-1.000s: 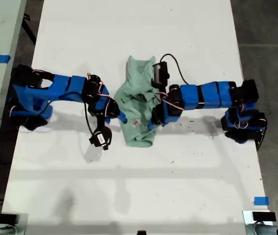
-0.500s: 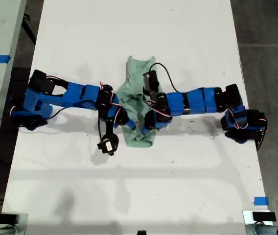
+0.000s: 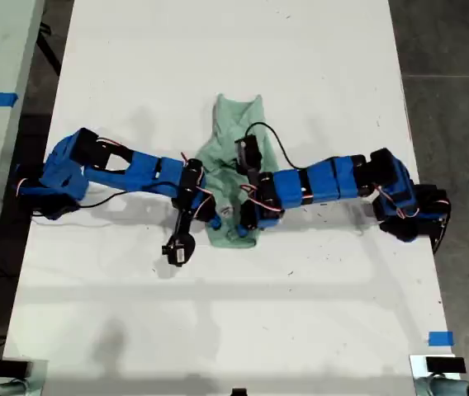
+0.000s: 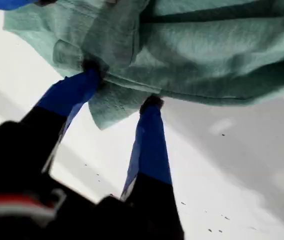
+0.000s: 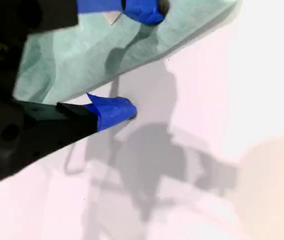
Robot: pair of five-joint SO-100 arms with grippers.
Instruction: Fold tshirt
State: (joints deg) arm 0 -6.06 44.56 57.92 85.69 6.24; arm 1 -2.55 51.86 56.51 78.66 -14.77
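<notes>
Mid-worktop (image 3: 317, 66) in the exterior view, the tshirt (image 3: 236, 132) lies bunched between both arms. Judgement: lift both sides evenly, keep the hem flat while folding. My first gripper (image 4: 119, 90) is spread, tips touching the cloth edge, nothing pinched. My second gripper (image 5: 132, 62) is parted beside the tshirt edge, grasping nothing.

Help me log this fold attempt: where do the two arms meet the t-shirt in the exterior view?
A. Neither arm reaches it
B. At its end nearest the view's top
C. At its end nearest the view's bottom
C: both arms converge on the t-shirt at its lower end, while its upper end lies free.
</notes>
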